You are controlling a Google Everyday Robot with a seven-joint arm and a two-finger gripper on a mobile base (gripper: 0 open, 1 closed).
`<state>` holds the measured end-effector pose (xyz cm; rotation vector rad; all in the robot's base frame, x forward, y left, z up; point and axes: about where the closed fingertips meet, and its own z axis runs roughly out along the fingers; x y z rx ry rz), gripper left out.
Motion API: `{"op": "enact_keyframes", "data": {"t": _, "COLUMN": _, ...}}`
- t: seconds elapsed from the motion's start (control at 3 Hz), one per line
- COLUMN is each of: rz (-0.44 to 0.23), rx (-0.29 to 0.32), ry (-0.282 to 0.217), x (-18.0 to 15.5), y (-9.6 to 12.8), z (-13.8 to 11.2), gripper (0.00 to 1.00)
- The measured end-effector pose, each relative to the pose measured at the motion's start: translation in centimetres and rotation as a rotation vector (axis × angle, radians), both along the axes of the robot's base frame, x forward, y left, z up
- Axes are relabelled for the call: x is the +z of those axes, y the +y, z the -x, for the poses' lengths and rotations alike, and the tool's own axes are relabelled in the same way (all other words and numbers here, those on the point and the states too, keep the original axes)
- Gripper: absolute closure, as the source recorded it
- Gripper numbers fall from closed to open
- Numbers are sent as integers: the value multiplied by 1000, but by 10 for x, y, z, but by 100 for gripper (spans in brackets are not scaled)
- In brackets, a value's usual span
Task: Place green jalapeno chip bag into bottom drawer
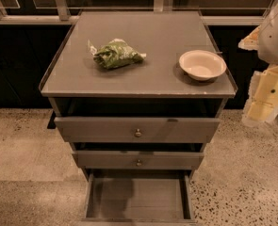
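Camera view: I see one grey cabinet [143, 32], top towards twelve o'clock.
Green jalapeno chip bag [117, 54]: on cabinet top, ten o'clock.
Bottom drawer [136, 197]: pulled out, six o'clock.
Bowl [202, 65]: cabinet top, two o'clock.
Gripper [263, 100]: three o'clock, off the cabinet; open and empty.
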<state>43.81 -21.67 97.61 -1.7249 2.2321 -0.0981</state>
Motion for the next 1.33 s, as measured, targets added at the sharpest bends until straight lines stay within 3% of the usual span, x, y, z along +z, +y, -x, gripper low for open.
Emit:
{"op": "enact_keyframes", "data": {"t": 0.67, "rz": -35, "rx": 15, "ry": -20, "x": -2, "y": 3, "z": -6, "gripper": 0}}
{"op": "enact_keyframes", "data": {"t": 1.0, "rz": -145, "rx": 126, "ry": -99, "x": -3, "y": 34, "z": -47, "gripper": 0}}
{"op": "enact_keyframes", "data": {"t": 1.33, "rz": -294, "rx": 284, "ry": -168, "x": 5, "y": 93, "z": -104, "gripper": 0}}
